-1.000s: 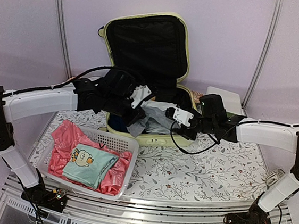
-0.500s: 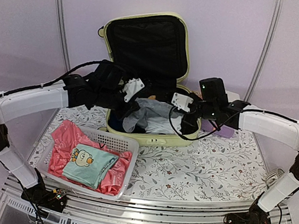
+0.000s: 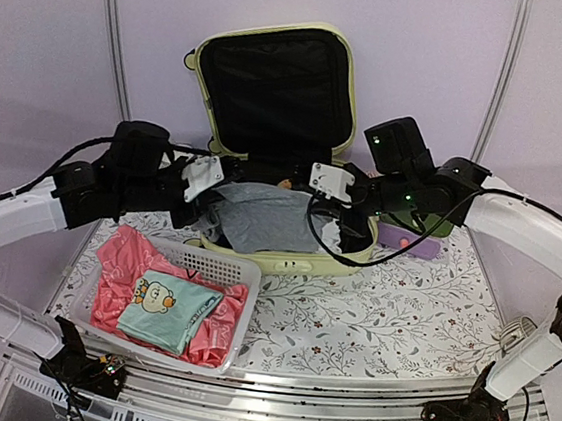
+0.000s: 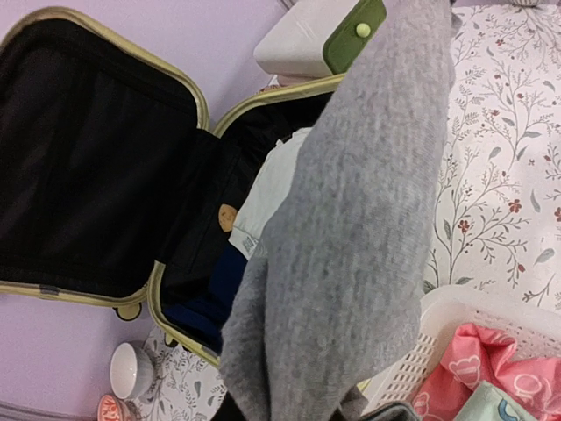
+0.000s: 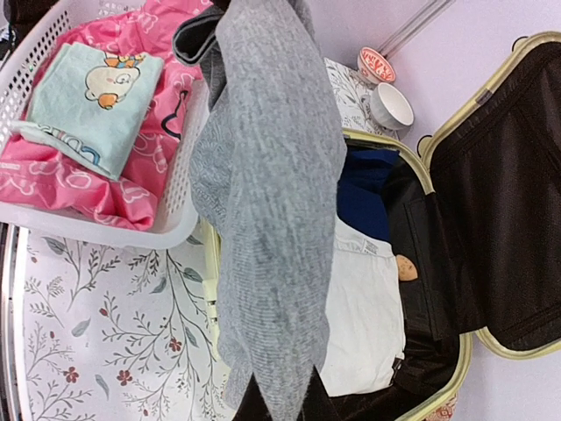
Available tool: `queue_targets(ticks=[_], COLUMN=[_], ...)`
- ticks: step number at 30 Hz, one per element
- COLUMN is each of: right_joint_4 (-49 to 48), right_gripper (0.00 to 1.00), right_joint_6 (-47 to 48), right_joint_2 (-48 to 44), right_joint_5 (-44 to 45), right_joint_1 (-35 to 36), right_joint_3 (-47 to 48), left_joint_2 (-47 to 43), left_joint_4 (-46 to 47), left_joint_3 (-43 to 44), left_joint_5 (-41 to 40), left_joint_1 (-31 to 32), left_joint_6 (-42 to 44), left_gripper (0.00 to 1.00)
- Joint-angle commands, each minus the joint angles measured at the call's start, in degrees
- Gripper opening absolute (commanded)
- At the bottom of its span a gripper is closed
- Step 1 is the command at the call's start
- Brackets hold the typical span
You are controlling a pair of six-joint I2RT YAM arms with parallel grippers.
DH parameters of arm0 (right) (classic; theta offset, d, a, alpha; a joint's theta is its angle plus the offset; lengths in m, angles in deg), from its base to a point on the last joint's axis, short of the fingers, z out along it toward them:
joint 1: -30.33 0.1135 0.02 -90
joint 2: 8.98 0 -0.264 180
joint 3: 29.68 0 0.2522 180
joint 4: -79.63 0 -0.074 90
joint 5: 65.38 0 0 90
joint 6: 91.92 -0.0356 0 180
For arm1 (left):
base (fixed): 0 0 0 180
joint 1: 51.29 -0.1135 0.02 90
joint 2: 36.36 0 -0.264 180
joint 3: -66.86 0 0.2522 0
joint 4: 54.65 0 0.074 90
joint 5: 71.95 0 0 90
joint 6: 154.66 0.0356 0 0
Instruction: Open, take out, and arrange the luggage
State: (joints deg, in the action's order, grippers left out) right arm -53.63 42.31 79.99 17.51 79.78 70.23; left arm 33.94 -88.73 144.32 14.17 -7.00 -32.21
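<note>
Now my right claw [image 3: 334, 219] has clamped onto the grey knitted garment [image 3: 260, 218] that my left claw [image 3: 216, 200] also pinches. It hangs lifted between us over the open pale yellow-green hard-shell suitcase [image 3: 285, 263] at the back of the floral table [image 3: 401, 314], so I judge it ready to carry out.

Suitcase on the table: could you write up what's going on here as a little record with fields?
luggage: pale yellow-green, lid standing open, black lining
held item: grey garment, stretched between both arms above the luggage
left end effector: shut on grey garment
right end effector: shut on grey garment
inside luggage: white garment, dark blue garment
basket: white, in front of the luggage, holding pink cloth and folded mint cloth
</note>
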Motion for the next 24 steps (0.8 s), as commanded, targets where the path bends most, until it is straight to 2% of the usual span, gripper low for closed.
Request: queue_targets(ticks=[1,5,11,19,24], right_joint_4=[5.6,6.1,5.6,0.2,-1.1], right_gripper=[0.01,0.02,0.01,0.02,0.01], right_joint_6=[-3.0,-4.8,-7.3,-12.2,-14.3], right_joint_2=[-2.1,0.2,4.9,9.7,13.0], right_joint_5=[-2.0,-3.5,-7.9,-9.3,-7.5], right_joint_1=[3.3,7.1,10.5,12.5,12.6], right_joint_3=[6.0,9.5,13.8,16.4,18.7], left_joint_2=[-8.1,-11.2,-14.5,-21.1,-20.7], left_joint_4=[3.7,-0.8,-8.2,-10.9,-13.0], left_joint_3=[-3.4,-3.3,-5.2,-11.2,-12.8], left_joint_5=[0.7,-0.6,-7.3,-3.5,-6.6], left_joint_1=[-1.0,-1.7,-3.9,-9.6,-11.5], left_joint_6=[8.6,8.3,7.5,9.5,10.7], left_gripper=[0.00,0.00,0.00,0.00,0.00])
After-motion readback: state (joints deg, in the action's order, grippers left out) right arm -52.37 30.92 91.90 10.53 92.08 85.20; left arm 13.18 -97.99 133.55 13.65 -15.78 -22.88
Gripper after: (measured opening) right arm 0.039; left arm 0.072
